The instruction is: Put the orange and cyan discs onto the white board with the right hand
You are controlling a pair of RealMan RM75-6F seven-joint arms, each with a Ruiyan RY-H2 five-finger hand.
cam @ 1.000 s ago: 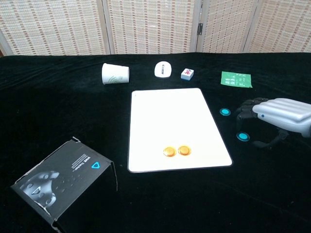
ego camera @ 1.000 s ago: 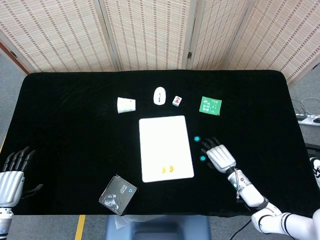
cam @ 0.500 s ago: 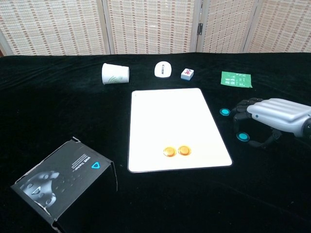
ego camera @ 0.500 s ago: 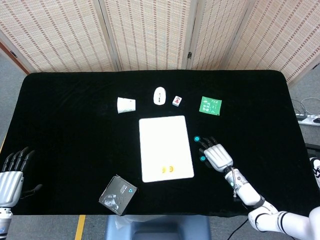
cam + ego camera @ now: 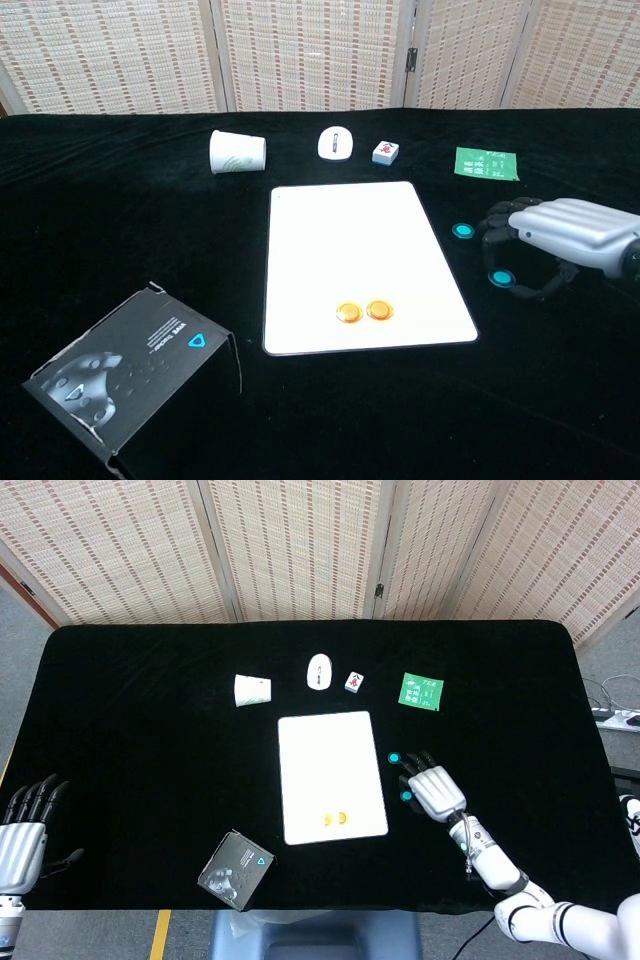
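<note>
Two orange discs (image 5: 363, 311) (image 5: 337, 819) lie side by side near the front edge of the white board (image 5: 350, 240) (image 5: 325, 760). Two cyan discs rest on the black cloth right of the board: the far one (image 5: 462, 231) (image 5: 394, 758) and the near one (image 5: 500, 278) (image 5: 406, 796). My right hand (image 5: 560, 235) (image 5: 433, 788) rests palm down just right of them, fingers half closed, curled around the near disc, and it holds nothing. My left hand (image 5: 25, 825) hangs open at the table's front left corner.
Along the back stand a tipped paper cup (image 5: 237, 152), a white mouse (image 5: 336, 143), a small tile (image 5: 386, 152) and a green card (image 5: 486, 163). A dark headset box (image 5: 130, 370) lies at the front left.
My right hand has crept left and a little back toward the cyan discs, closing on the near one. The left hand and all the objects stay put.
</note>
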